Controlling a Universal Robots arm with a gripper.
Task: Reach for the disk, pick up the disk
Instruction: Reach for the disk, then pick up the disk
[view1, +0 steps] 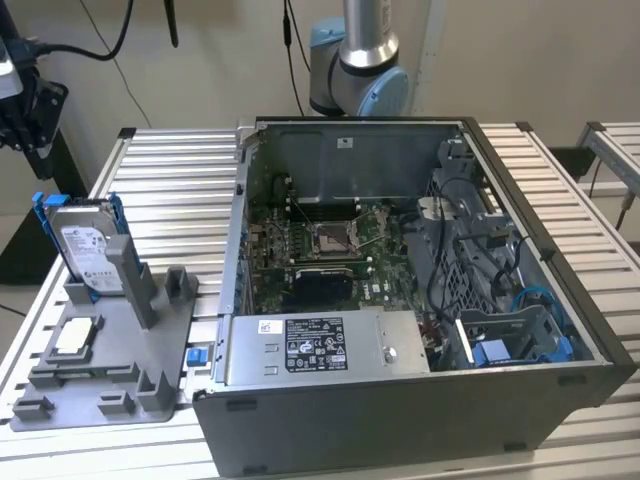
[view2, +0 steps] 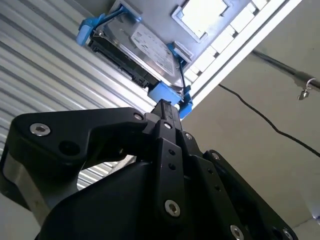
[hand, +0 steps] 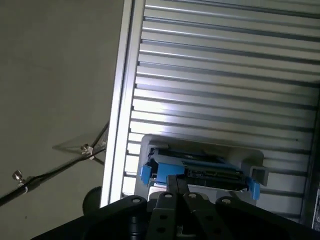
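The disk (view1: 90, 245) is a silver-grey drive with a white label and a blue frame. It stands on edge in a slot of the grey holder (view1: 120, 350) at the exterior view's left. My black gripper (view1: 38, 140) hangs above it, slightly toward the exterior view's left, and is apart from it. In the second wrist view the disk (view2: 145, 45) lies just beyond the gripper (view2: 163, 106), whose fingers are drawn together with nothing between them. The first wrist view shows the disk (hand: 200, 167) edge-on, close past the gripper (hand: 176, 181).
An open computer case (view1: 400, 420) fills the middle and right of the slatted metal table (view1: 170, 170). A small square chip (view1: 75, 338) lies on the holder in front of the disk. A cable (hand: 55, 170) runs along the floor beside the table edge.
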